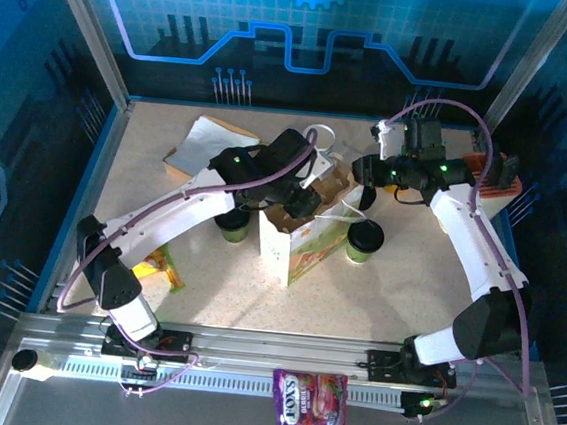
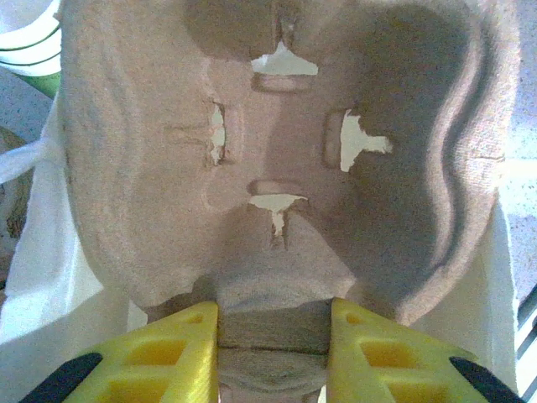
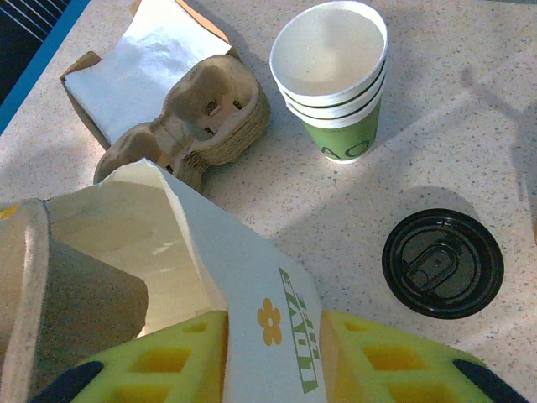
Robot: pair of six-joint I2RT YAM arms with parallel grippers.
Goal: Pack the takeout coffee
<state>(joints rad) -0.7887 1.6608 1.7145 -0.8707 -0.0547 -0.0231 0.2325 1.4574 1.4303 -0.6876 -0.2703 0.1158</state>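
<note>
1. My left pincer [image 2: 273, 326] pinched the pulp carrier [image 2: 277, 168] by its rim at the bag's [image 1: 305, 247] mouth.
2. My right pincer [image 3: 273, 353] pinched the bag wall — mouth wide.
3. Both lidded cups [image 1: 232, 226] [image 1: 364, 240] stood on the bench [image 1: 416, 296], flanking the bag — unpacked, I judged.

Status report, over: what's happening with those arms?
Left gripper clamps pulp carrier in paper bag mouth. Right gripper pinches bag wall. Left coffee, right coffee lidded, on table flanking bag.

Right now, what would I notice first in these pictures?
The white flowery paper bag in the middle stands out: the right gripper pinches its rim while the left gripper holds a brown pulp cup carrier at its open top. One black-lidded coffee cup stands left of it, a second cup right.
</note>
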